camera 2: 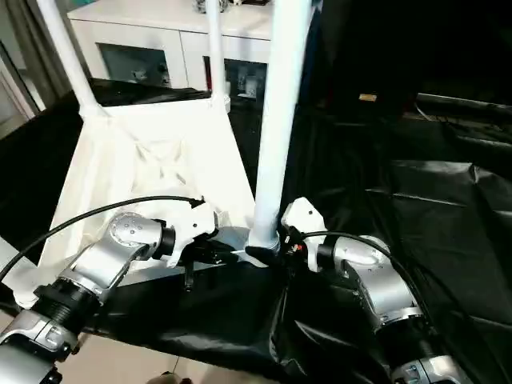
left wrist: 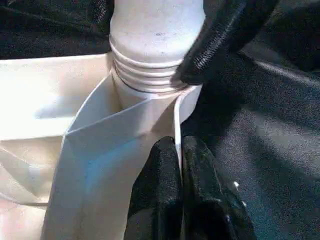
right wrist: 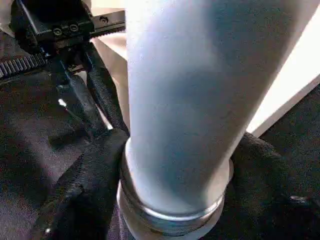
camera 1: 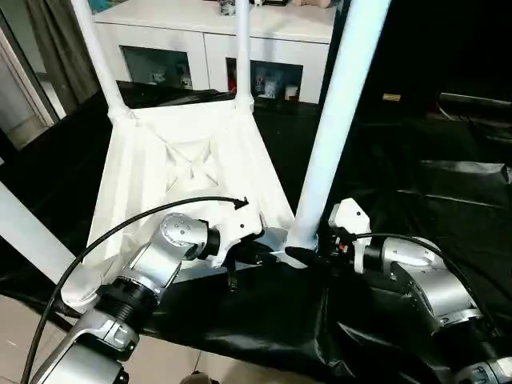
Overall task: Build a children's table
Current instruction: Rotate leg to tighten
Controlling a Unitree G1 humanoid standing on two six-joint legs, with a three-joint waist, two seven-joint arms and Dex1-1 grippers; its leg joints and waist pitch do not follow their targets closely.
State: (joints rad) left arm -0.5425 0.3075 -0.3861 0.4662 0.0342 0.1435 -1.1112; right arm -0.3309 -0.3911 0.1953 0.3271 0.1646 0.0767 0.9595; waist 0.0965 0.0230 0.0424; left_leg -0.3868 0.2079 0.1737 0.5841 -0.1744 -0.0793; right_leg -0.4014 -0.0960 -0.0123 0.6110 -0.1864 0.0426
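Observation:
The children's table lies upside down on a black sheet, its white ribbed underside (camera 1: 192,160) facing up. Two legs (camera 1: 242,48) stand in the far corner sockets and another leg (camera 1: 32,232) stands at the near left. At the near right corner a fourth leg (camera 1: 340,112) stands upright in its socket, with threads showing at its base (left wrist: 145,75). My right gripper (camera 1: 308,254) is closed around that leg's base, one finger (right wrist: 85,185) on each side. My left gripper (left wrist: 177,165) is shut on the top's thin rim just beside that socket.
A white cabinet (camera 1: 208,40) with glass doors stands behind the table. The crinkled black sheet (camera 1: 416,160) spreads far to the right. Its near edge hangs over light floor (camera 1: 24,320) at the bottom left. A black cable (camera 1: 120,232) arcs over my left forearm.

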